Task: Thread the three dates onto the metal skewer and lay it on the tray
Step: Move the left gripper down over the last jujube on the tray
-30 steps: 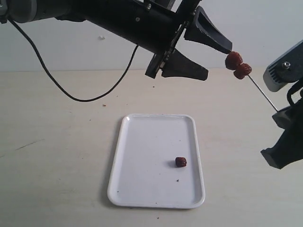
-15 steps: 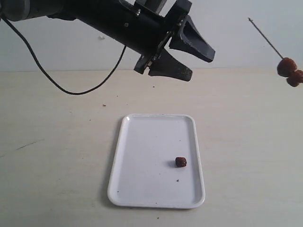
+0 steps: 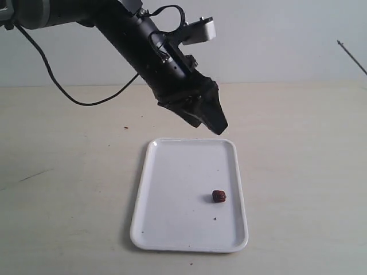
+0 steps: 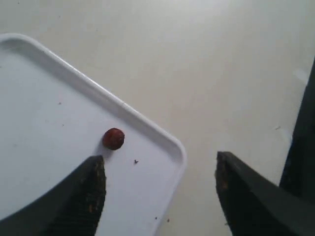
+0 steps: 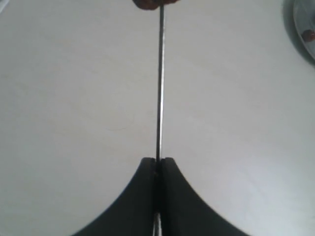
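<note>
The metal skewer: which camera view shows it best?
The right wrist view: the metal skewer runs from the shut right pincer to a half-seen date. The exterior view catches only its tip, far right. The left wrist view misses it.

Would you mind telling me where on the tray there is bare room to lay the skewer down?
The tray is bare over its whole left half and along its far rim. The only crowded spot is near the right rim, where one date lies; the open left gripper hangs above the far right corner.
</note>
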`<state>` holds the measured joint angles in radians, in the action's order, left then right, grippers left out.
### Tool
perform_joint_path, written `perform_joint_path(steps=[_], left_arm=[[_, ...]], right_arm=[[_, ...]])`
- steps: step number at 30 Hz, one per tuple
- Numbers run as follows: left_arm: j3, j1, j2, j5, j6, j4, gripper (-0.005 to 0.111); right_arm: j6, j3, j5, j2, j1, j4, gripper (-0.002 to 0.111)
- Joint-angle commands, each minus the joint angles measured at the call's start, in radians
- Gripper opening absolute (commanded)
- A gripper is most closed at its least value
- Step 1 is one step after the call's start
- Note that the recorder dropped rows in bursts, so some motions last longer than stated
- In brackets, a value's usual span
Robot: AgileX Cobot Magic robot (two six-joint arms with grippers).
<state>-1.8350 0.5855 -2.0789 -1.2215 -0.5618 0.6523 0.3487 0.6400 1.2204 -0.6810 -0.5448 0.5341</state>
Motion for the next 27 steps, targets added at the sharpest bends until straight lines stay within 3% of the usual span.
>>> perform_joint_path(steps=[1,3,9,12,16,19,22,27], left_arm=[[-0.001,0.019,0.01,0.0,-0.006,-0.03,0.063],[0.001,0.031,0.01,0.0,-0.008,-0.045,0.063],[0.125,0.068,0.008,0.005,-0.236,-0.114,0.063],[0.196,0.068,0.008,0.128,-0.294,-0.13,0.063],[0.266,0.068,0.006,0.346,-0.667,-0.124,0.063],[0.273,0.068,-0.006,0.393,-0.781,-0.078,0.063],[0.273,0.072,-0.035,0.408,-0.789,-0.055,0.063],[0.273,0.109,-0.092,0.45,-0.636,-0.057,0.063]], right_arm=[[-0.041,0.007,0.001,0.009,-0.001,-0.06,0.0],[-0.058,0.005,0.001,0.009,-0.001,-0.071,0.0],[-0.095,0.005,0.001,0.009,-0.001,-0.03,0.0],[-0.09,0.005,0.001,0.009,-0.001,-0.028,0.0],[-0.083,0.005,0.001,0.009,-0.001,-0.033,0.0],[-0.083,0.005,0.001,0.009,-0.001,-0.038,0.0],[-0.083,0.005,0.001,0.009,-0.001,-0.038,0.0],[-0.083,0.005,0.001,0.009,-0.001,-0.038,0.0]])
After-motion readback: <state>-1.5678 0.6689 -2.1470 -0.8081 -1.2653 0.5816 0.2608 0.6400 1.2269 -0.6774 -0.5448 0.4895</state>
